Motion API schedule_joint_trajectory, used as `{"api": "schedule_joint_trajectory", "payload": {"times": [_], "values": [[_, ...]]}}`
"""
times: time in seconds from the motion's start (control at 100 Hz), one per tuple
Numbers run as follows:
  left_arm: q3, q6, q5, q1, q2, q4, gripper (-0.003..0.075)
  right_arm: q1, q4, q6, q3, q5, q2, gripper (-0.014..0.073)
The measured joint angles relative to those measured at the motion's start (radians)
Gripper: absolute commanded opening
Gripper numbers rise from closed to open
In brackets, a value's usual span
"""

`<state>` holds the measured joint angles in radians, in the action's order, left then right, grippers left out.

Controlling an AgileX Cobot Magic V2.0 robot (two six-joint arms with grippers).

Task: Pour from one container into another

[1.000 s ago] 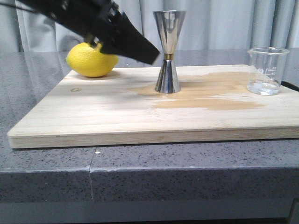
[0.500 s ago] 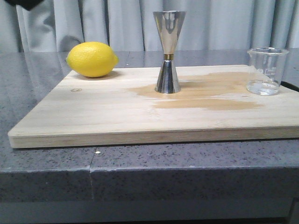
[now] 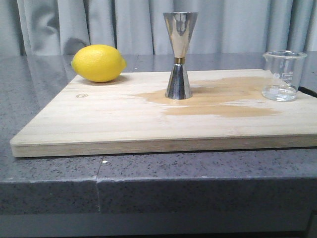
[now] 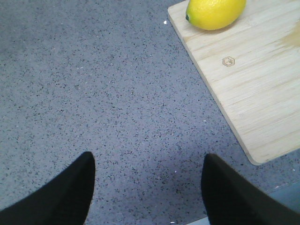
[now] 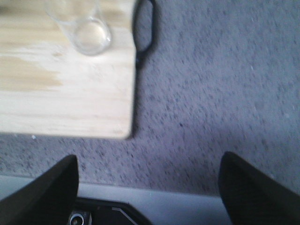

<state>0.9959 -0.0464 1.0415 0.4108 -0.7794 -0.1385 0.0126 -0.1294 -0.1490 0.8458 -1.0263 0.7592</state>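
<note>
Step in hand: judged to be either the very start or the very end of the pour; nothing is gripped, and both vessels stand upright on the cutting board.
Beaker position: the glass beaker is stood at the board's right end, well apart from the jigger; a small amount of clear liquid is seen at its bottom.
Jigger position: the steel jigger is stood upright near the board's middle, towards the back; whether it holds liquid cannot be told.
Board surface: a darker, damp-looking patch is spread between jigger and beaker.
Left pincer: the left pincer is held partly open over bare table, beside the board's left edge, nothing between its fingers.
Right pincer: the right pincer is spread open and empty, off the board's right end, with the beaker in its view.
Next move, if pouring is not yet done: the right pincer would need to be brought to the beaker, closed on its wall, and the beaker carried to the jigger's rim and tipped lip-first.
Risk: the narrow-waisted jigger could be toppled by a knock.
Count: one beaker, one jigger, one lemon, one board, two pincers.
</note>
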Motion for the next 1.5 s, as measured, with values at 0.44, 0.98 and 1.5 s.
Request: {"api": "schedule_joint_trajectory", "payload": {"times": [0.44,0.98,1.5], "values": [[-0.272,-0.053,-0.288,0.000,0.138,0.058,0.0284,-0.032,-0.026,0.002,-0.017,0.225,-0.004,0.0295],[-0.278,-0.053,-0.423,0.000,0.138,0.068,-0.0019,-0.032,-0.056,0.004,-0.071,0.340,-0.004,-0.0075],[-0.304,-0.053,-0.451,-0.011,0.157,0.072,-0.0019,-0.032,-0.058,0.004,-0.071,0.365,-0.004,-0.0075]]}}
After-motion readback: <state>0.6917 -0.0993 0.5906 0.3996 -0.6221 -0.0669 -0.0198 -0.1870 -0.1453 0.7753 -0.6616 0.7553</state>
